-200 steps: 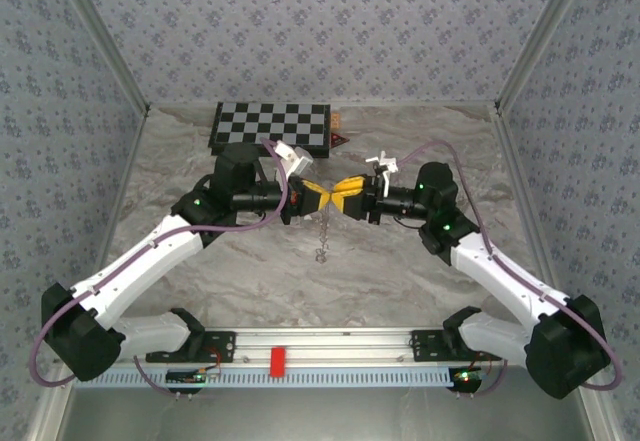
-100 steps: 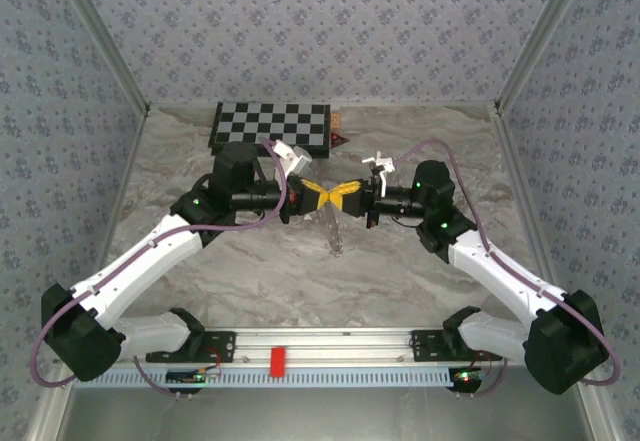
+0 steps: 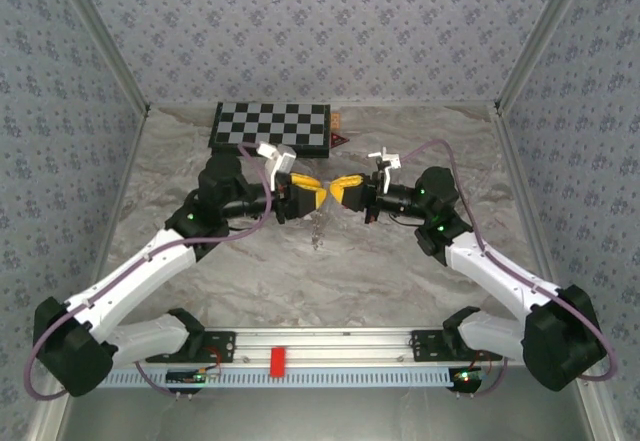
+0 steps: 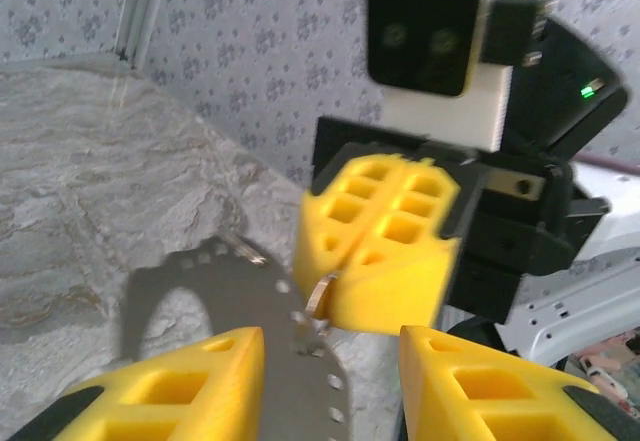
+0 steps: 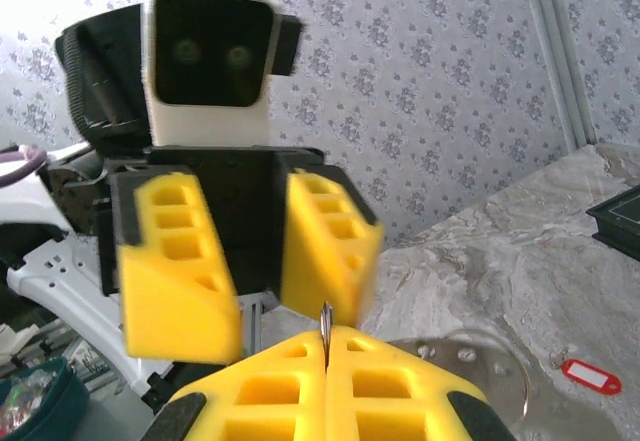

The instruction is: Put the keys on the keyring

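**Handover of the keyring above the table.** Your right hand (image 3: 345, 192) was pressed together on a thin silvery edge, which appeared to belong to the keyring (image 4: 215, 291). The rest of the pale grey loop hung down between the two hands, clear of the table (image 3: 400, 261). Your left hand (image 3: 312, 195) faced the right one tip to tip with its fingers (image 4: 200, 371) apart. The loop lay in the gap between them, and whether it touched either finger could not be told.

The step in hand was judged to be passing the loop to the right hand, which would free the left to fetch a key. To do it well, you needed:

- a firm right-hand clamp, since only a narrow edge was gripped;
- a straight retreat of the left hand along its own axis, so that neither finger snagged the loop;
- a pause for the loop to hang quietly before any threading.

A small red piece (image 5: 582, 373) lay on the table beyond, too small to call a key with confidence.
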{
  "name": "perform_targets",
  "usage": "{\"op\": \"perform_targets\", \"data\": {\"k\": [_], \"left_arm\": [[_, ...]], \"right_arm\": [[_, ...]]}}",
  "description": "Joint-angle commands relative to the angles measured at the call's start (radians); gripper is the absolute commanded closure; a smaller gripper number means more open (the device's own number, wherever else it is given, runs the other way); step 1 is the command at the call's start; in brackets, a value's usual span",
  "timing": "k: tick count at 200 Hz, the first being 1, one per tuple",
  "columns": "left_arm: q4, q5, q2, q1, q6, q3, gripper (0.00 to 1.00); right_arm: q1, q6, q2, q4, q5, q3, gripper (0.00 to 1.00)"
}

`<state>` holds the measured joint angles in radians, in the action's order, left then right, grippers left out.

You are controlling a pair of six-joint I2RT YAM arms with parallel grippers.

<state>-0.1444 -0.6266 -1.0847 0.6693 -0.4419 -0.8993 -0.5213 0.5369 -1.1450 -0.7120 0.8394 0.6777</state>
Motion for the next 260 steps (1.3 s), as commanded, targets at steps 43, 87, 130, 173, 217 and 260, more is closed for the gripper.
{"op": "perform_targets", "data": {"k": [43,87,130,173,217,260], "left_arm": [[-0.220,0.033,0.080,-0.020,-0.103,0.068,0.62],[-0.259,0.029,0.049,-0.023,-0.122,0.085,0.63],[-0.343,0.017,0.010,-0.023,-0.166,0.091,0.64],[-0.384,0.002,-0.027,-0.022,-0.186,0.083,0.66],[-0.445,-0.020,-0.055,-0.019,-0.213,0.081,0.69],[-0.456,-0.022,-0.067,-0.014,-0.214,0.083,0.71]], "right_arm": [[0.002,0.113,-0.029,-0.189,-0.049,-0.020,1.00],[0.000,0.151,-0.048,-0.242,-0.046,-0.026,1.00],[-0.002,0.199,-0.064,-0.315,-0.062,-0.035,1.00],[-0.003,0.255,-0.094,-0.409,-0.072,-0.047,1.00],[-0.002,0.314,-0.129,-0.496,-0.081,-0.051,1.00],[-0.001,0.337,-0.136,-0.528,-0.089,-0.049,1.00]]}}
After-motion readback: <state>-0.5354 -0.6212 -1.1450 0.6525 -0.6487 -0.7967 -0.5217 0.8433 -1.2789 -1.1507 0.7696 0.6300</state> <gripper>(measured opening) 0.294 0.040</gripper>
